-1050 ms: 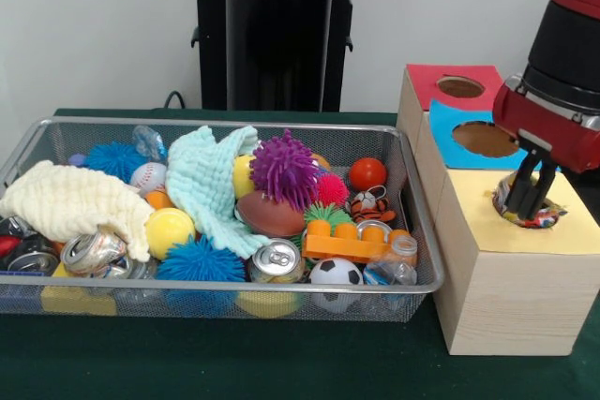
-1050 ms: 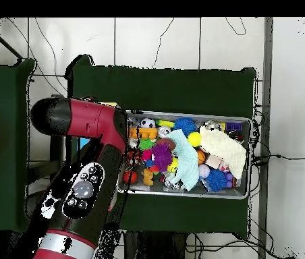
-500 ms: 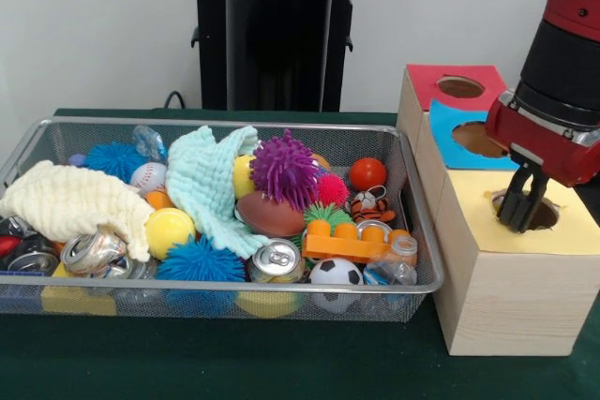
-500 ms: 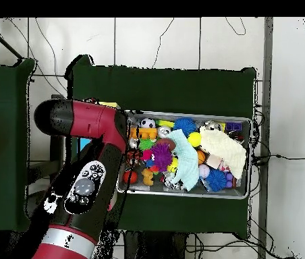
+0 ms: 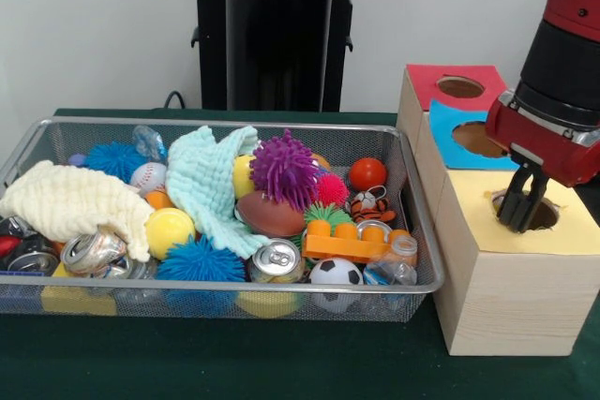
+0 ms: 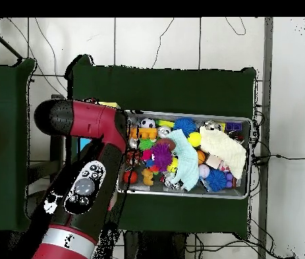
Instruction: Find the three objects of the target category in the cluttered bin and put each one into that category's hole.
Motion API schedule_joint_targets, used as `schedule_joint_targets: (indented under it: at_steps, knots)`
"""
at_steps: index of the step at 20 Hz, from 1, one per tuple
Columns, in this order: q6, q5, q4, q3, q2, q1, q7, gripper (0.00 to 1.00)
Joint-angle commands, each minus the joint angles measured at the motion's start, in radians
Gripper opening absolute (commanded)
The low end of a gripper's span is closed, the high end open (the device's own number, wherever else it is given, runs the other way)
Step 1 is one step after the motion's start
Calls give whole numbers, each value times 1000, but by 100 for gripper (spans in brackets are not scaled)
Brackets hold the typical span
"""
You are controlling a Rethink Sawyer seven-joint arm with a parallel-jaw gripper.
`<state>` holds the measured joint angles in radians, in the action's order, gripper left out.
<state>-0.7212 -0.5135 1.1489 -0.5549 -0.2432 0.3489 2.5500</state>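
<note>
Here we see the gripper (image 5: 521,215) empty, fingers close together, tips at the yellow hole (image 5: 531,212) of the wooden box (image 5: 511,288), beside the bin (image 5: 422,241).

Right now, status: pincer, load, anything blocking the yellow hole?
Pincer over the yellow hole, tips at its rim, nothing visible in them. Crushed cans among the bin clutter. Nothing visibly blocking the hole.
</note>
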Motion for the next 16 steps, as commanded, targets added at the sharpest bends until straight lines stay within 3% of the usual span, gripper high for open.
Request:
schedule_joint_targets:
  at_steps: [1, 7, 10, 16]
  knots:
    - [13, -28, 69, 113, 66, -21, 219, 0]
    - [-121, -16, 57, 85, -24, -20, 198, 0]
    - [-203, -6, 12, 69, -73, -43, 168, 0]
    - [-259, -1, -47, 84, -102, -110, 110, 0]
